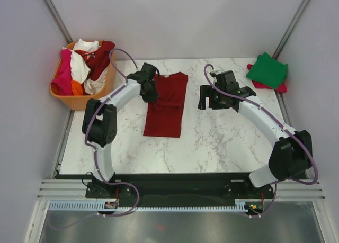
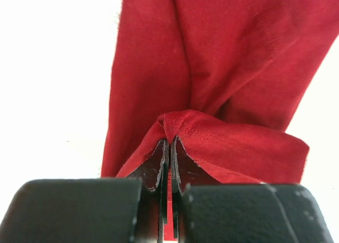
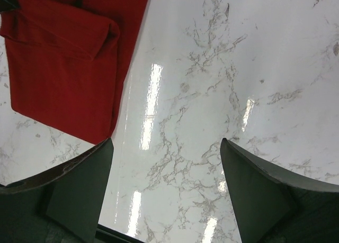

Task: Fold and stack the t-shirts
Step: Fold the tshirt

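From above, my left tool (image 1: 152, 93) sits at the left edge of the long dark red cloth t-shirt (image 1: 167, 108). The shirt lies folded in a strip in the middle of the white marble table (image 1: 222, 142). My arm hides the tool's tips here, so I cannot tell how they stand. My right tool (image 1: 207, 101) hangs near the shirt's right side, apart from it. The round orange plastic basket (image 1: 74, 101) stands at the far left corner. In it is a heap of crumpled cloth shirts (image 1: 85, 63), pink, white, dark red and orange. They are too tangled to count. In the far right corner a folded green cloth t-shirt (image 1: 269, 69) lies on a pink-red cloth t-shirt (image 1: 279, 87), hiding most of it.

From my left wrist, the fingers (image 2: 156, 166) are pressed together and pinch a fold of the dark red shirt. The shirt runs off the top, and all around it is washed-out white.

From my right wrist, the fingers (image 3: 79, 190) are wide apart with only bare table between them. The dark red shirt is cut off at the top left.
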`<action>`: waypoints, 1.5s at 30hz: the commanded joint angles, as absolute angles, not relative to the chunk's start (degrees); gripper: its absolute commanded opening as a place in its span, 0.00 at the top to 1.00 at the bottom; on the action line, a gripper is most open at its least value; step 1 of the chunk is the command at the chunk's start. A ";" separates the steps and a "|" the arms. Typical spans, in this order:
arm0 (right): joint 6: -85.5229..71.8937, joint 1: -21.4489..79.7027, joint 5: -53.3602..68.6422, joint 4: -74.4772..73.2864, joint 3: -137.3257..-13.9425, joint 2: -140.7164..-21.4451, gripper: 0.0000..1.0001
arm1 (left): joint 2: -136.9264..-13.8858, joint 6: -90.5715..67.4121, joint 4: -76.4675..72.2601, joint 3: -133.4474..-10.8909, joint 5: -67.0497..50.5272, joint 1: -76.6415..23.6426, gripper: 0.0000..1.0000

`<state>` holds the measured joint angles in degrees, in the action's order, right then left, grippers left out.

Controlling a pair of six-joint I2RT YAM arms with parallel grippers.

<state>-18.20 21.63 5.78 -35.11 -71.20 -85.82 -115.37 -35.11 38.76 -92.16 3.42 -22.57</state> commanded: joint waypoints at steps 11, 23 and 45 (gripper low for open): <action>-17.67 21.53 7.12 -33.84 -70.58 -85.17 0.10 | -121.80 -32.88 38.85 -97.38 -2.96 -20.92 0.68; -20.65 35.58 14.43 -26.19 -73.46 -92.71 0.31 | -105.84 -30.59 39.46 -96.34 3.51 -19.51 0.04; -18.28 37.36 8.71 -34.44 -116.86 -135.87 0.32 | -59.86 -27.33 42.71 -54.58 4.04 -19.51 0.11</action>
<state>-19.46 39.46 12.08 -32.62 -110.67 -133.53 -63.77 -30.09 42.00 -55.61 4.40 -19.68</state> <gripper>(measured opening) 0.679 0.895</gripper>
